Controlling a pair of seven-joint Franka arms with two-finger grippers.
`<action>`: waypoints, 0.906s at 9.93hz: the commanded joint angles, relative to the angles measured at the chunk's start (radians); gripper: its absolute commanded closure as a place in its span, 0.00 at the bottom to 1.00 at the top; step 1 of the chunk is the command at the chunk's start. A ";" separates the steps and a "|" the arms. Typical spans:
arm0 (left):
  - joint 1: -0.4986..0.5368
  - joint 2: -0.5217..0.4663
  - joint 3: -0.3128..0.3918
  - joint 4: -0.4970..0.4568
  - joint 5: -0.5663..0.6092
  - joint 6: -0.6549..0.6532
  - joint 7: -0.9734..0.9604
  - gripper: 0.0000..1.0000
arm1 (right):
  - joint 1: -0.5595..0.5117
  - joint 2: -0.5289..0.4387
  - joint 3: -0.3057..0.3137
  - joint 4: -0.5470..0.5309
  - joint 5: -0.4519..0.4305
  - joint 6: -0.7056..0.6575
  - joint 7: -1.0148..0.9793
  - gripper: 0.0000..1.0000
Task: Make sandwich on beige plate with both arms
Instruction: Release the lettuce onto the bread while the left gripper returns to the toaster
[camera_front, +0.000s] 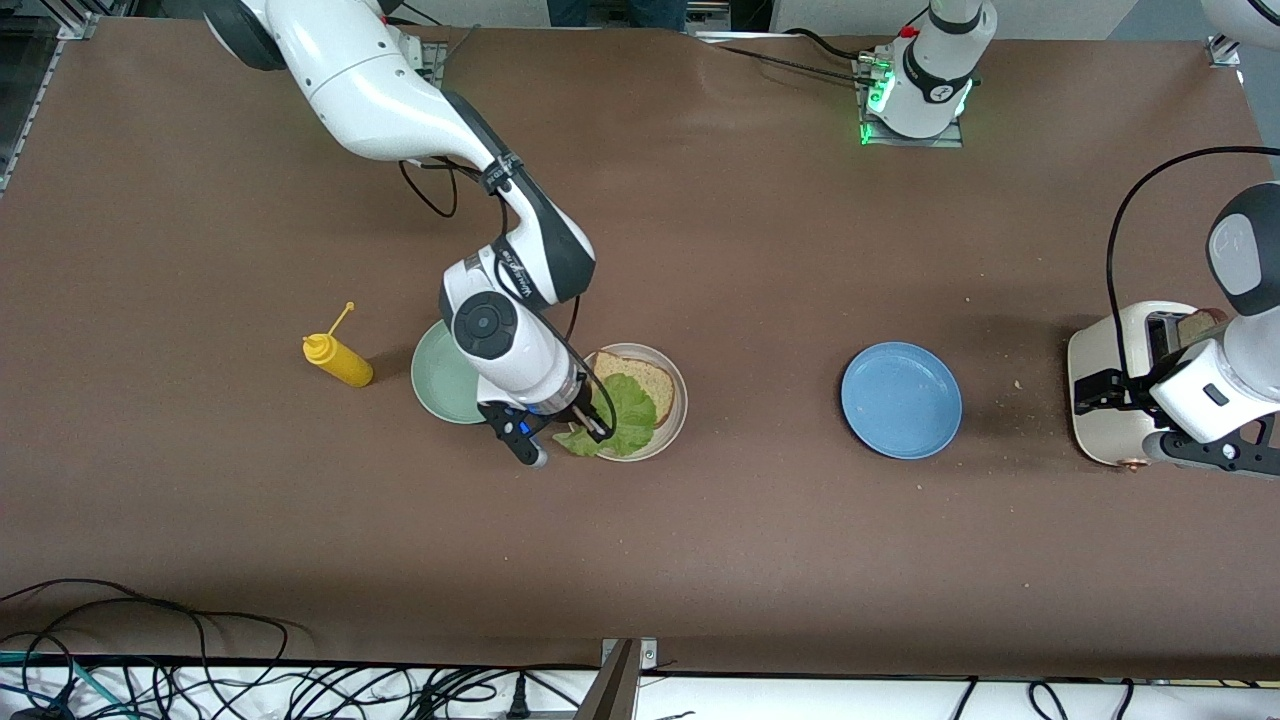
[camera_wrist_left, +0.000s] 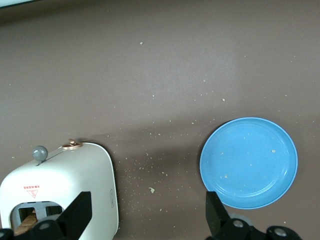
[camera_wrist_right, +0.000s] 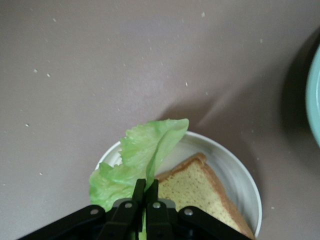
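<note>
no legible text, toaster (camera_wrist_left: 60, 185) label (unreadable)

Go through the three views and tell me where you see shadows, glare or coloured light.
Front view: even overhead light, soft shadow beside the blue plate, green indicator glow at the base of a separate arm at the far edge. Left wrist view: a broad dim shadow band crosses the tabletop above the toaster; crumbs stay crisp. Right wrist view: a dark shadow falls near the mint-green plate; the lettuce leaf on the beige plate looks evenly lit.

Through the right wrist camera I see my right gripper (camera_wrist_right: 145, 192) pinched on the lettuce leaf (camera_wrist_right: 142, 155) over the beige plate (camera_wrist_right: 235, 175). A bread slice (camera_wrist_right: 197, 187) lies on it; a mint-green rim (camera_wrist_right: 315, 95), probably another plate, sits nearby.
</note>
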 joint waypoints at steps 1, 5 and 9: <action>0.009 -0.010 -0.008 -0.003 0.012 0.004 0.021 0.00 | 0.006 0.017 0.010 0.036 0.059 -0.013 0.044 1.00; 0.024 -0.010 -0.008 -0.006 0.013 0.030 0.077 0.00 | 0.023 0.018 0.016 -0.033 0.063 -0.010 0.041 1.00; 0.047 -0.009 -0.007 -0.006 -0.044 0.029 0.062 0.00 | 0.030 0.010 0.016 -0.036 0.089 -0.032 0.065 0.43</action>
